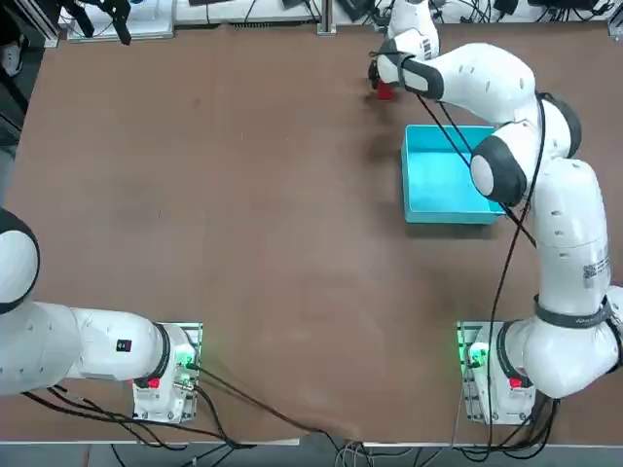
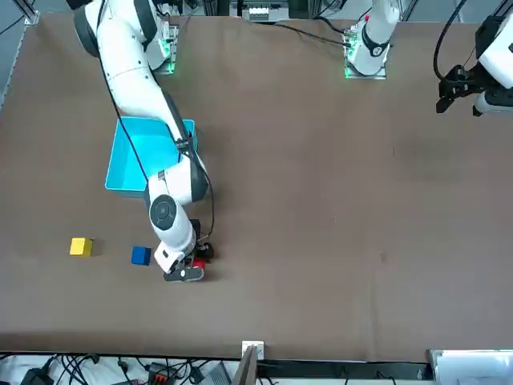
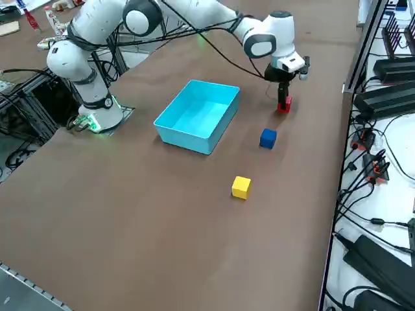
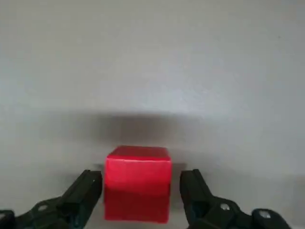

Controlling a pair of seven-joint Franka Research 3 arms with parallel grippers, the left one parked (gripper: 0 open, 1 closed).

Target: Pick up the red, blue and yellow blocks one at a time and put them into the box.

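1. closest to the action, the right end effector (image 4: 141,176) is spread open around the red cube (image 4: 137,188), one finger on each side, with a gap showing at both; nothing is gripped. i'd say it is placed like that so that closing would pinch two opposite faces.
2. the red cube sits between the two fingers, directly in their path, and seems to rest on the brown worktop (image 3: 162,227). it looks fairly square to them, so a straight squeeze should do; closing off-centre might nudge it sideways first.
3. a little way out from the end effector, towards the robot's right, is the blue cube (image 3: 268,138), near enough that the arm should mind it when leaving with the red one.
4. further along that same side is the yellow cube (image 3: 240,188), on its own and well apart from the fingers, with room around it for a later grasp.
5. back towards the arm's base is the shallow cyan box (image 3: 188,139), open side up, presumably set there so each cube can be lifted over its wall and let go inside.
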